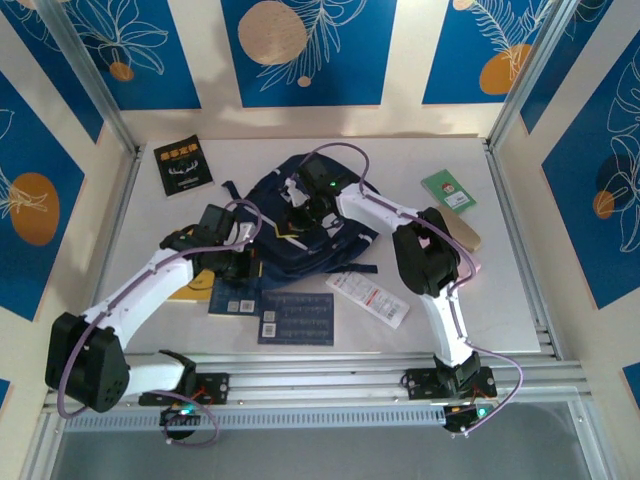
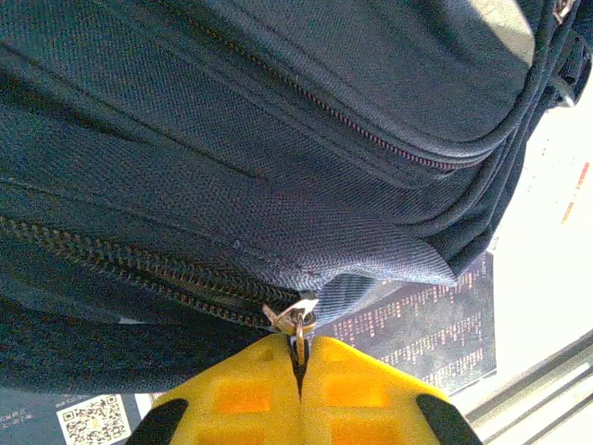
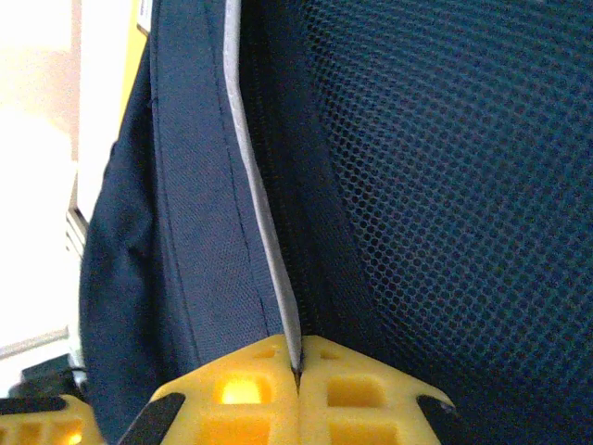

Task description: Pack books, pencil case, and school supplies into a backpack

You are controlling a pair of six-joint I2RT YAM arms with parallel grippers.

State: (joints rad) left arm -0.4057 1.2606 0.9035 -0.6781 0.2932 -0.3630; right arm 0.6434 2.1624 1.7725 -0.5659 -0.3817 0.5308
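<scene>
Left hand (image 2: 299,369) clamps zipper pull (image 2: 295,320) — backpack (image 1: 272,192) lies diagonal.

Fig.: white table (image 1: 255,150) w/ metal rails (image 1: 330,372) along near edge, alu. posts (image 1: 85,75) at rear corners, blue wall panels (image 1: 345,70) w/ orange discs & white leaf outlines.

We are recording the backpack (image 1: 270,195) lying mid-table (image 1: 500,290). One book (image 1: 182,165) is lying behind it to the left and the booklet (image 1: 449,190) to its right. The flat packet (image 1: 368,297) is lying front-right, and two further books (image 1: 296,318) are lying side by side before it.
</scene>
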